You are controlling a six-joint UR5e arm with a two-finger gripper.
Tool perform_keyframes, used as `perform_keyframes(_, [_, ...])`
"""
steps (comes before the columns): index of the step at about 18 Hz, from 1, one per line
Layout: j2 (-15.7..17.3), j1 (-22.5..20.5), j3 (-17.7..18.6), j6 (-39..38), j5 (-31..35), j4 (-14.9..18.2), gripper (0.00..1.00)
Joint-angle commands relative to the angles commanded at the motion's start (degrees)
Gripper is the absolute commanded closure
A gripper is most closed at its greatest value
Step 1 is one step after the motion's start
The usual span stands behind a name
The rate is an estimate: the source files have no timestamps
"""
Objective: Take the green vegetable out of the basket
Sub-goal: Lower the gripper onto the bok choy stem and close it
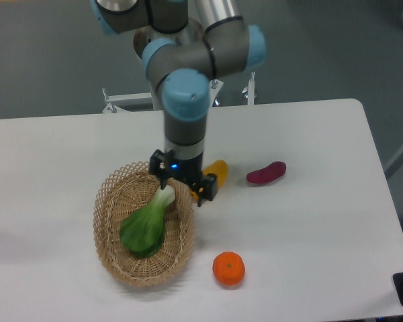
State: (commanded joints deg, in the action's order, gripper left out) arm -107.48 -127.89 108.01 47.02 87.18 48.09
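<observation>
Camera view: we see the green vegetable (146, 227) lying in the basket (107, 235). At its 1 o'clock our hand (181, 186) hangs over the white stem with fingers spread apart, holding nothing.

Open jaws of the gripper (182, 188) above green vegetable (146, 224) in basket (111, 255).

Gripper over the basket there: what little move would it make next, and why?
Probably move left while lowering. The gripper hangs open above the white stem of the vegetable, which lies ungrasped in the basket; moving left as it lowers would put the jaws around the stem.
</observation>
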Motion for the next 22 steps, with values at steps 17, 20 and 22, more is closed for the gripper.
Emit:
perform_keyframes(17, [-3.09,2.2,2.02,-3.25,0.18,-0.72,0.0])
perform_keyframes(20, [-3.7,2.29,1.67,-3.08,2.98,-1.5,0.03])
perform_keyframes(22, [-3.79,2.56,1.67,-3.08,4.05,-2.3,0.2])
